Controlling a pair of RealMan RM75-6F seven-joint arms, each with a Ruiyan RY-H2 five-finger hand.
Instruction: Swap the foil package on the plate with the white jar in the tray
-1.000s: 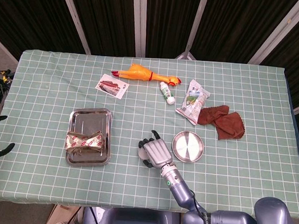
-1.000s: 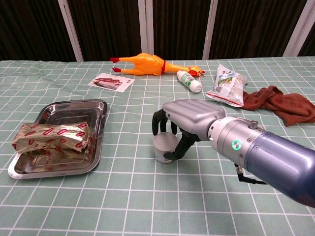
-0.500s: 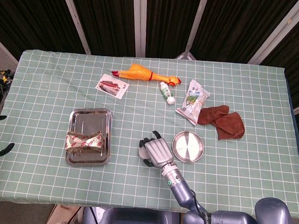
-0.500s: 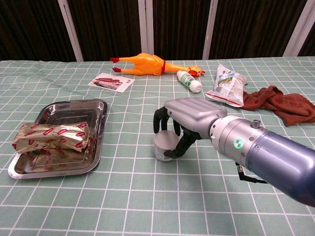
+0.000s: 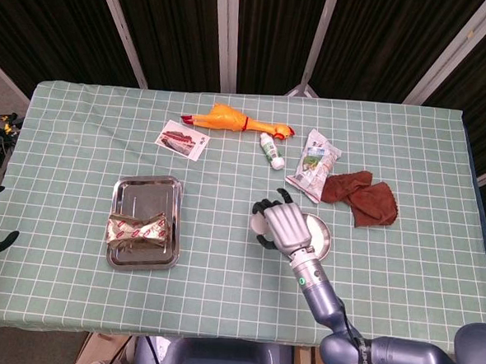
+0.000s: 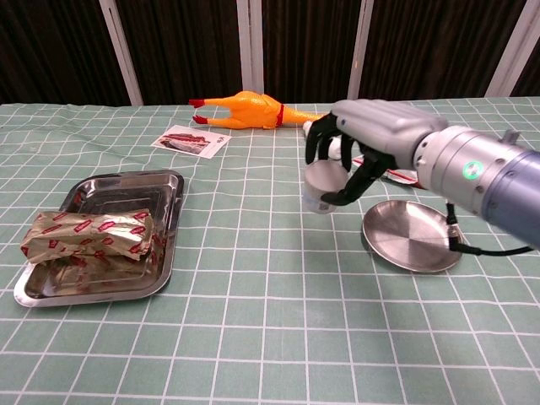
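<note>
white jar gripped from above by the right robot hand, held clear of the surface just left of the bare steel plate. foil package lies inside the steel tray. fingers curl down around the jar's rim.

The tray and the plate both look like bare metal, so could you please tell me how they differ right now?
The tray is rectangular with raised walls; the plate is round and shallow. The tray holds the foil package, while the plate holds nothing. The tray lies on the table's left part, far from either hand; the plate lies beside the right hand, which holds the white jar above the table just left of it. Both are shiny metal resting flat on the checked cloth.
</note>
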